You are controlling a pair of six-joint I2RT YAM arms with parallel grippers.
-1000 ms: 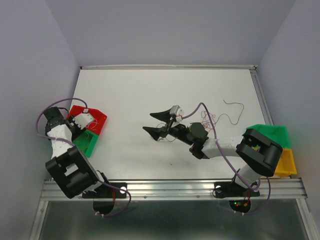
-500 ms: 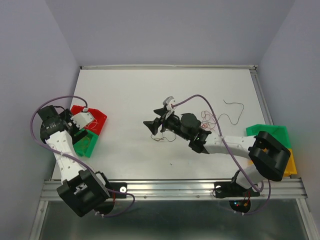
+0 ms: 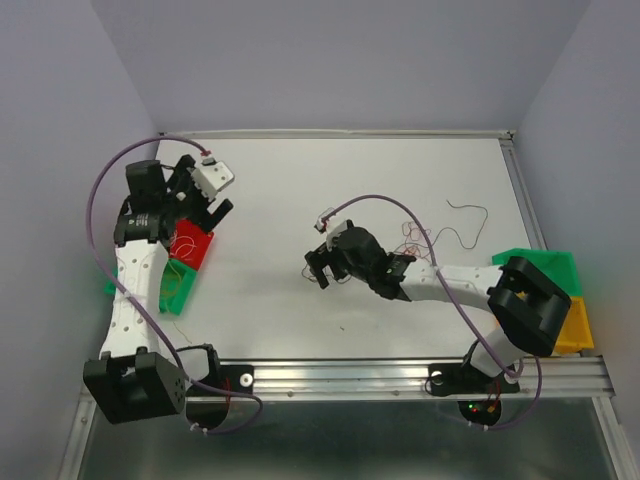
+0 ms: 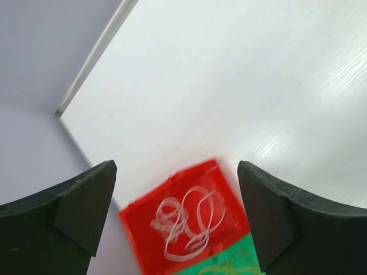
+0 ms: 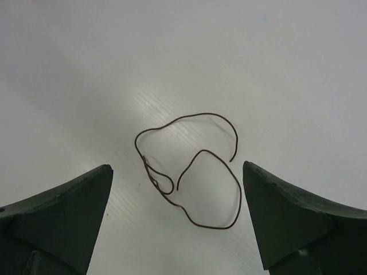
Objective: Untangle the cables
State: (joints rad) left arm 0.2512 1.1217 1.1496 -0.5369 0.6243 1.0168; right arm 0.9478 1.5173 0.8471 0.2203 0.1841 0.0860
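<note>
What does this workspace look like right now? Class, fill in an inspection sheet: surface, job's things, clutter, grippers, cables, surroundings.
Surface: white table, mostly bare.
Job's things: dark brown wire lying in loose loops; reddish tangle; loose dark wire apart from it; pale coil inside the red bin.
Clutter: left green bin beside the red bin; right green bin and yellow bin at the right edge.
Grippers: left gripper open above the red bin, empty; right gripper open, straddling the dark brown wire, nothing gripped.
Cables: purple cords on both arms.
Surroundings: plain walls; metal rail at the near edge.
</note>
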